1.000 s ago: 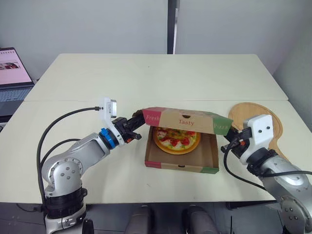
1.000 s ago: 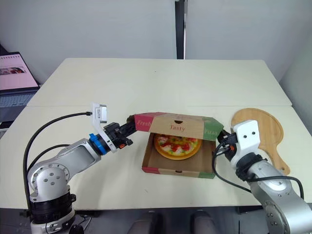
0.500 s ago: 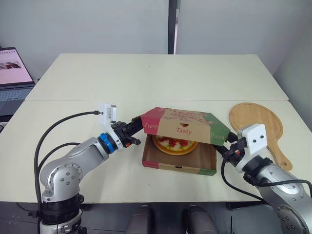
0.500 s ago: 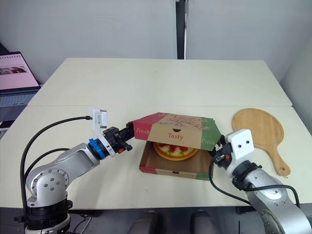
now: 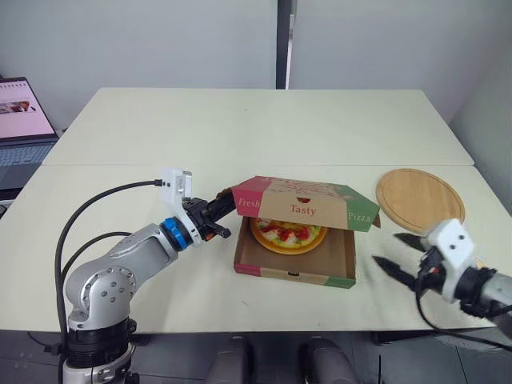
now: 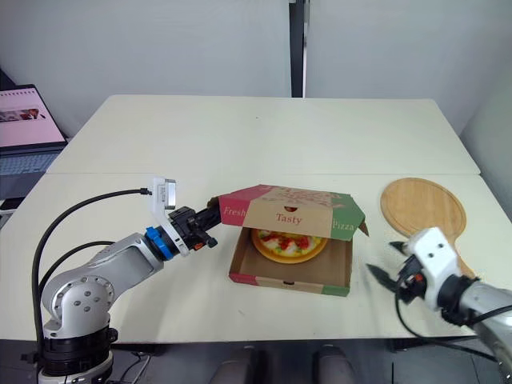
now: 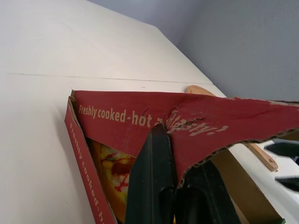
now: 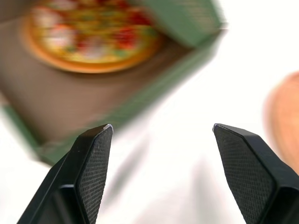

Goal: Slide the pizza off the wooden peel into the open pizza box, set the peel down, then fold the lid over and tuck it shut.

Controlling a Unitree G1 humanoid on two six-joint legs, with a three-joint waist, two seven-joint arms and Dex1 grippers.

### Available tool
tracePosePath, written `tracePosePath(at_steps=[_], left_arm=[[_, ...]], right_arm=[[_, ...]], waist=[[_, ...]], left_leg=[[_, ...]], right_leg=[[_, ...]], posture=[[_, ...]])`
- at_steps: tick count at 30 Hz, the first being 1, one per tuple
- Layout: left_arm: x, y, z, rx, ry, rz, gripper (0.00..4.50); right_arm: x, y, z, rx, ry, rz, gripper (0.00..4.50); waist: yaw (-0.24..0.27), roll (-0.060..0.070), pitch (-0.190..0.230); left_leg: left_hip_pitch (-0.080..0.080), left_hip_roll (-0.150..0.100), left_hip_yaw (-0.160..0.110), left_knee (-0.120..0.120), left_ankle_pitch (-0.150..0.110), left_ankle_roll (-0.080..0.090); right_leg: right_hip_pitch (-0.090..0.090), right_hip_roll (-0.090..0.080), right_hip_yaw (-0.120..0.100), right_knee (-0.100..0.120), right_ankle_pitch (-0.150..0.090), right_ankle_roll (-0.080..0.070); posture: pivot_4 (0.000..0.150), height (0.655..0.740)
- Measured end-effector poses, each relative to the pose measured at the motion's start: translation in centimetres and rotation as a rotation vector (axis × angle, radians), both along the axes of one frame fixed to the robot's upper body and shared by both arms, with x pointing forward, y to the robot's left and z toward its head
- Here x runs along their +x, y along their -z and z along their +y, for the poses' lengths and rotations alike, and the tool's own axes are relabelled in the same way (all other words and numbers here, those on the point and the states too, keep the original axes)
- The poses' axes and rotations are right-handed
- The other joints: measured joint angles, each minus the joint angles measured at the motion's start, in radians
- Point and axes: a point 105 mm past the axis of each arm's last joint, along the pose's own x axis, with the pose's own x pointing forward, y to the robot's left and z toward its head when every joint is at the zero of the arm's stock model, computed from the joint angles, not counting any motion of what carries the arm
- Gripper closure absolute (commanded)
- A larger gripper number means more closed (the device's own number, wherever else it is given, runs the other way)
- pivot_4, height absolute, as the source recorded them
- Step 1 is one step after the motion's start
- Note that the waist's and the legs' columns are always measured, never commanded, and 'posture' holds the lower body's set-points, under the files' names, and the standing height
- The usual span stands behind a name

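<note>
Two tables (image 5: 240, 120): smooth and bare, with nothing on them to brace what they carry.
Box (image 5: 292, 274): base flat, front open. Nothing pins it, so your push from above may slide it.
Lid (image 5: 304, 204): half lowered and tilted, held at its left corner alone. I judge the free right side may twist, and the front flap may land outside the wall instead of tucking in.
Peel (image 5: 416, 196): flat on the table just right of the box. The right jaws hang near its handle and could knock it.
Pizza (image 5: 288, 234): inside the box, under the lid. A sagging flap could smear it.
Left jaws: clamped on the lid's corner. The left wrist view shows you the cardboard crumpled there, a likely tear, too small to read from the head views.
Right jaws: wide apart, holding nothing, right of the box. The right wrist view shows you the gap between them clearly.
</note>
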Motion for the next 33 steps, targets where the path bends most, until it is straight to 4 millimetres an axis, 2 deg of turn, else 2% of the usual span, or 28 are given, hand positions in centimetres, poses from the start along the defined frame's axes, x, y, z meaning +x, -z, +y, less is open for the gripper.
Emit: tracePosePath(at_steps=[2, 4, 8, 9, 13, 16, 19, 22, 29, 33], left_arm=[[0.0, 0.0, 0.0, 0.000, 0.004, 0.000, 4.50], [0.0, 0.0, 0.0, 0.000, 0.005, -0.001, 4.50], [0.1, -0.1, 0.0, 0.004, 0.007, -0.007, 4.50], [0.1, -0.1, 0.0, 0.003, 0.007, -0.010, 4.50], [0.1, -0.1, -0.1, 0.004, 0.012, -0.016, 4.50], [0.1, -0.1, 0.0, 0.012, 0.016, -0.019, 4.50], [0.0, 0.0, -0.1, 0.006, 0.019, -0.016, 4.50], [-0.3, -0.1, 0.0, -0.011, 0.037, -0.014, 3.88], [-1.6, -0.5, 1.5, 0.018, 0.102, -0.015, 1.64], [-2.8, -0.2, 2.4, 0.067, 0.195, 0.045, 0.40]], right_arm=[[1.2, -1.8, -1.1, 0.020, 0.021, -0.057, 2.12], [2.4, -3.4, -1.3, 0.035, 0.013, -0.100, 2.87], [5.1, -7.4, 0.0, 0.079, -0.049, -0.213, 4.36], [5.6, -7.8, 0.5, 0.085, -0.069, -0.218, 4.48], [6.5, -7.9, 2.6, 0.116, -0.150, -0.186, 4.48], [6.6, -7.1, 4.3, 0.133, -0.220, -0.144, 4.48], [6.5, -6.3, 5.1, 0.138, -0.253, -0.110, 4.48], [6.4, -6.0, 5.6, 0.141, -0.273, -0.095, 4.50], [6.4, -5.9, 6.1, 0.136, -0.293, -0.093, 4.50], [6.5, -6.1, 6.3, 0.132, -0.307, -0.105, 4.50]], waist=[[0.000, 0.000, 0.000], [0.000, 0.000, 0.000], [0.000, 0.000, 0.000], [0.001, 0.000, 0.000], [0.005, 0.000, 0.000], [0.004, 0.000, 0.000], [0.004, 0.000, 0.000], [0.004, 0.000, 0.000], [0.002, 0.000, 0.000], [0.001, 0.000, 0.000]], left_leg=[[0.000, 0.000, 0.000, 0.000, 0.000, 0.000], [0.000, 0.000, 0.000, 0.000, 0.000, 0.000], [0.000, 0.000, 0.000, 0.000, 0.000, 0.000], [0.000, 0.000, -0.001, 0.000, 0.000, 0.000], [-0.002, 0.000, -0.001, 0.000, 0.000, 0.000], [-0.002, 0.000, -0.001, 0.000, 0.000, 0.000], [-0.001, 0.000, -0.001, 0.000, 0.000, 0.000], [-0.001, 0.000, -0.001, 0.000, 0.000, 0.000], [-0.001, 0.000, -0.001, 0.000, 0.000, 0.000], [-0.001, 0.000, -0.001, 0.000, 0.000, 0.000]], right_leg=[[0.000, 0.000, 0.000, 0.000, 0.000, 0.000], [0.000, 0.000, 0.000, 0.000, 0.000, 0.000], [0.000, 0.000, 0.000, 0.000, 0.000, 0.000], [0.000, 0.000, 0.000, 0.000, 0.000, 0.000], [-0.001, 0.000, 0.000, -0.001, 0.000, 0.000], [-0.001, -0.001, 0.000, -0.001, 0.000, 0.000], [-0.001, -0.001, 0.000, 0.000, 0.000, 0.000], [-0.001, -0.001, 0.000, 0.000, 0.000, 0.000], [-0.001, -0.001, 0.000, 0.000, 0.000, 0.000], [-0.001, -0.001, 0.000, 0.000, 0.000, 0.000]], posture=[[0.150, 0.7400], [0.150, 0.7400], [0.150, 0.7400], [0.150, 0.7400], [0.150, 0.7400], [0.150, 0.7400], [0.150, 0.7400], [0.150, 0.7400], [0.150, 0.7400], [0.150, 0.7400]])
